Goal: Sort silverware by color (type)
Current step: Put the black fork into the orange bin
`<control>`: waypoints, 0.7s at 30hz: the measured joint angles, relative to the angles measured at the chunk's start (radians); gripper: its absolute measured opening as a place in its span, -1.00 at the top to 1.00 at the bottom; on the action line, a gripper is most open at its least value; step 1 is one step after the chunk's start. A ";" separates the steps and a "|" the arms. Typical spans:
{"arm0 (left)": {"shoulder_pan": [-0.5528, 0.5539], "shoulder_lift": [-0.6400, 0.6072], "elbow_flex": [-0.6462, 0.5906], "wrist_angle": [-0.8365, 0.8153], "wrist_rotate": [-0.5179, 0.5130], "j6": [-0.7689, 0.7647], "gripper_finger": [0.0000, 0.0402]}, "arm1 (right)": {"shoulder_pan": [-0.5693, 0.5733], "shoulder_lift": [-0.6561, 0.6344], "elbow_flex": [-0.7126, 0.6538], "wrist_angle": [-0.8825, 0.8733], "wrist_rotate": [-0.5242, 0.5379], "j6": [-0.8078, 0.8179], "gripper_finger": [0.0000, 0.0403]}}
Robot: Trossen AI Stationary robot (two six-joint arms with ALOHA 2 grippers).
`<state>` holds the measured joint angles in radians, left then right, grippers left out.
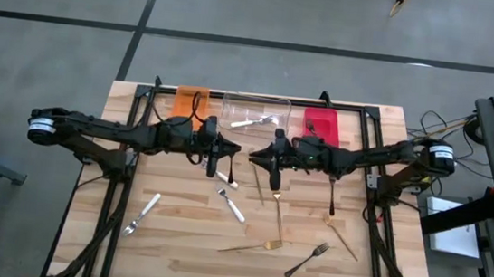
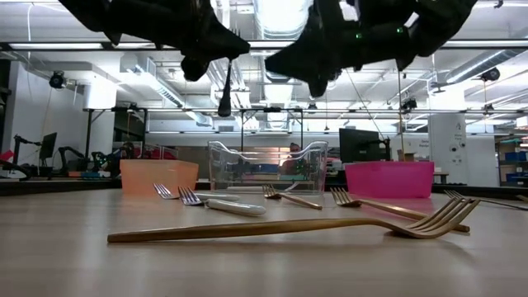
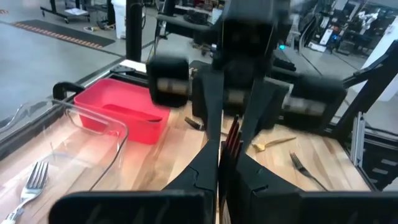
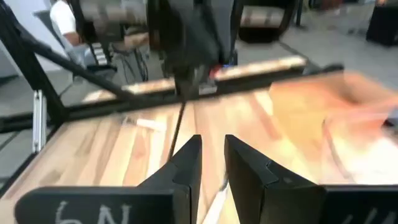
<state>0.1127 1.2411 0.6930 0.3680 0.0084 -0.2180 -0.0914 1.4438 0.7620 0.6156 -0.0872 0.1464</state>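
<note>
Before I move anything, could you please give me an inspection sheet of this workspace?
Surface: wooden table, with an orange bin, a clear bin and a red bin along the far edge.
Job's things: silver fork in the clear bin; loose on the table are a silver fork, gold fork, black fork and others.
Clutter: nothing seen.
Grippers: left gripper is shut on a black utensil hanging above the table; right gripper is open and empty, facing it.
Cables: a bundle beside the table's right edge.
Surroundings: grey floor, lab equipment, a person beyond the table.
</note>
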 joint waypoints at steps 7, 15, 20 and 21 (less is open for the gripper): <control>0.000 0.000 0.000 0.041 -0.026 0.001 1.00 | 0.004 0.082 -0.001 0.038 0.001 0.028 0.70; 0.000 0.008 0.000 0.051 -0.027 0.018 1.00 | 0.008 0.125 -0.001 0.130 0.002 -0.188 0.71; 0.000 0.014 0.000 0.051 -0.027 0.029 1.00 | 0.008 0.115 -0.001 0.137 0.016 -0.098 0.68; 0.000 0.015 0.000 0.050 -0.027 0.034 1.00 | 0.008 0.115 -0.001 0.135 0.016 -0.085 0.67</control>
<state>0.1131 1.2560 0.6930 0.4183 -0.0189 -0.1836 -0.0830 1.5585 0.7612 0.7503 -0.0711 0.0618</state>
